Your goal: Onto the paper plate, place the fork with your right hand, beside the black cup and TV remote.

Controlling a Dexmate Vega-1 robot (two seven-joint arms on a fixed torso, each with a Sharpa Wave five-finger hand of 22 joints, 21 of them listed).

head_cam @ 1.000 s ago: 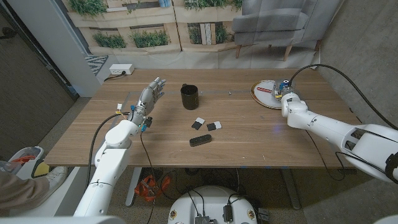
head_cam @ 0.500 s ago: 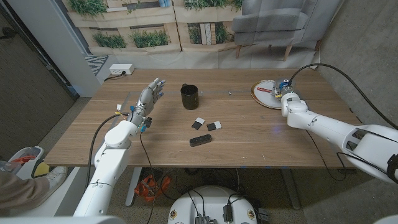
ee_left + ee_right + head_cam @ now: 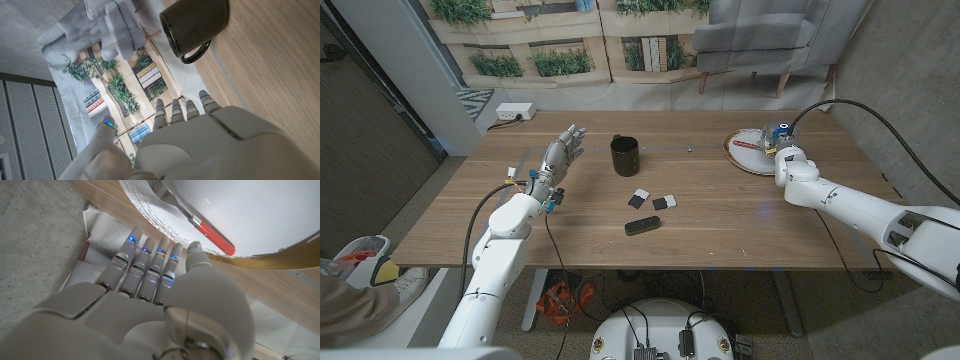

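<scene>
Looking down from the head view, the fork (image 3: 748, 144) lies on the round paper plate (image 3: 741, 159) at the far right of the wooden table (image 3: 720, 220), its red handle showing as a short bright streak across the white. The right hand (image 3: 783, 153) sits at the plate's near right edge, and whether it touches the rim cannot be told from here. The black cup (image 3: 624, 156), a dark glossy cylinder, stands well apart near the table's middle, and the slim black TV remote (image 3: 641, 226) lies nearer the robot, with 2 small black-and-white blocks (image 3: 651, 200) between them. The left hand (image 3: 560, 155) is raised on its edge at the left, fingers apart, gripping nothing.

From the left wrist view, the pale plastic fingers (image 3: 172, 112) reach toward the cup (image 3: 194, 24), whose loop handle rests by the grained wood.

From the right wrist view, the fork (image 3: 200, 222) shows a metal neck joined to a smooth red handle, lying on the plate (image 3: 265, 210), which has a gold-edged rim. The right hand (image 3: 150, 280) has its fingers held together, extended, holding nothing.
</scene>
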